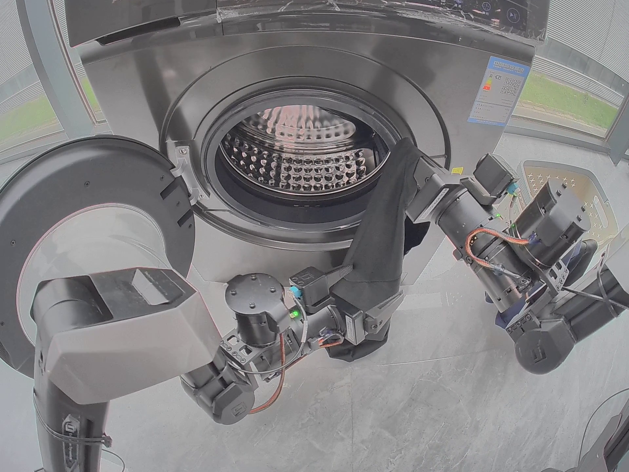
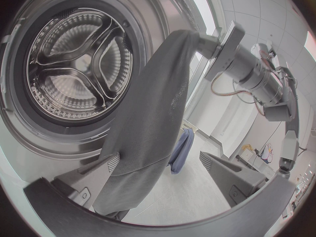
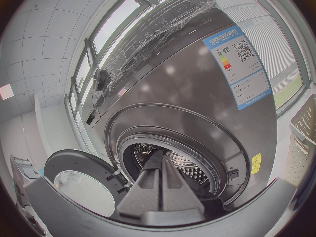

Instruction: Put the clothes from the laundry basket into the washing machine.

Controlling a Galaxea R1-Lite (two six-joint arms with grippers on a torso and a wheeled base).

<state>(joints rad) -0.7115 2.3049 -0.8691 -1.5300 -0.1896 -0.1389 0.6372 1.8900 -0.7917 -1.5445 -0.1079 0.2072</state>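
A black garment [image 1: 380, 244] hangs in front of the washing machine [image 1: 131, 93], at the right rim of its open drum [image 1: 295, 152]. My right gripper [image 1: 411, 155] is shut on the garment's top end, right at the drum mouth; in the right wrist view its fingers [image 3: 174, 188] are pressed together with dark cloth [image 3: 154, 157] at their tips. My left gripper [image 1: 367, 319] is low, at the garment's lower end. In the left wrist view it [image 2: 158, 158] stands open, the cloth [image 2: 151, 109] hanging between its fingers and lying against one finger [image 2: 102, 171].
The round door [image 1: 85, 198] is swung open to the left. A beige laundry basket [image 1: 576, 188] stands on the floor to the machine's right, behind my right arm. A blue cloth [image 2: 181, 148] hangs there. Grey floor lies in front.
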